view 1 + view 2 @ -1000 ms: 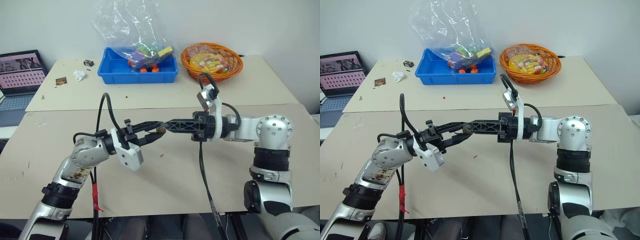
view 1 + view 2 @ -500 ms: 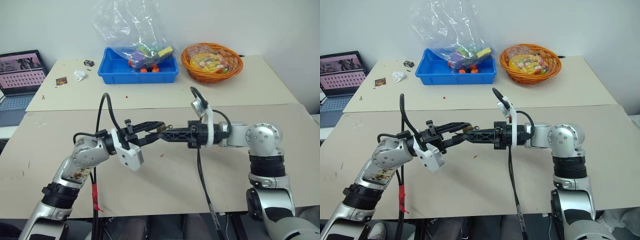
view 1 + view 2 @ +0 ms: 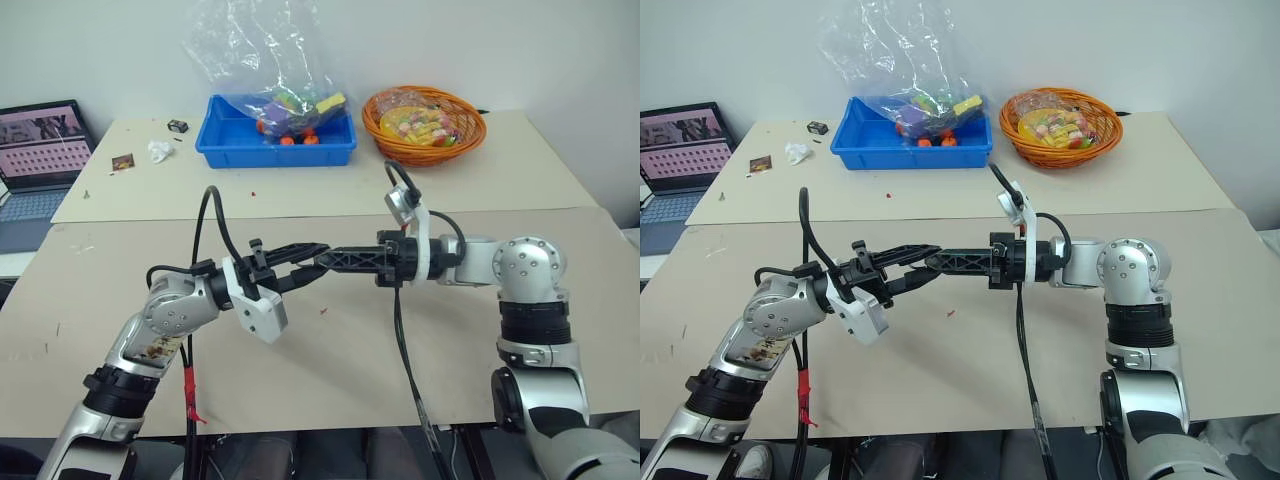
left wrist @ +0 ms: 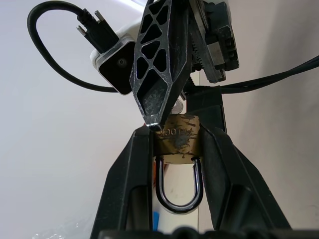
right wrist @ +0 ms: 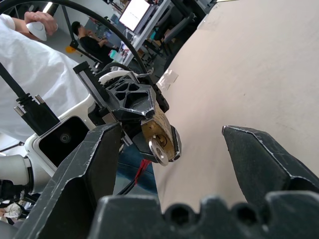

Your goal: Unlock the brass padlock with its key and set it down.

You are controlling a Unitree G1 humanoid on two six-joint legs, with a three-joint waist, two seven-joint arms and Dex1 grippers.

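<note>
You see the brass padlock (image 4: pixel 179 138) as dull yellow metal, scuffed and blotchy, with a smooth, glossy silver shackle. The key (image 5: pixel 160 147) in its face is bright, polished metal. The left gripper (image 4: pixel 177 144) clamping the lock and the right gripper (image 5: pixel 169 164) have matt black plastic fingers, the right one's with a lattice pattern. The table (image 3: pixel 420 360) looks like matt, pale board. The blue bin (image 3: pixel 275 145) is smooth plastic, the bag (image 3: pixel 260 60) over it clear and crinkly, the orange basket (image 3: pixel 424 122) woven.

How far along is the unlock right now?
Done: the left tool is shut on the brass padlock, held above the table, with the key seated in its keyhole. In hand: the right tool is open, its fingers either side of the key, not yet gripping. Left: with the shackle now open, set the lock down.
</note>
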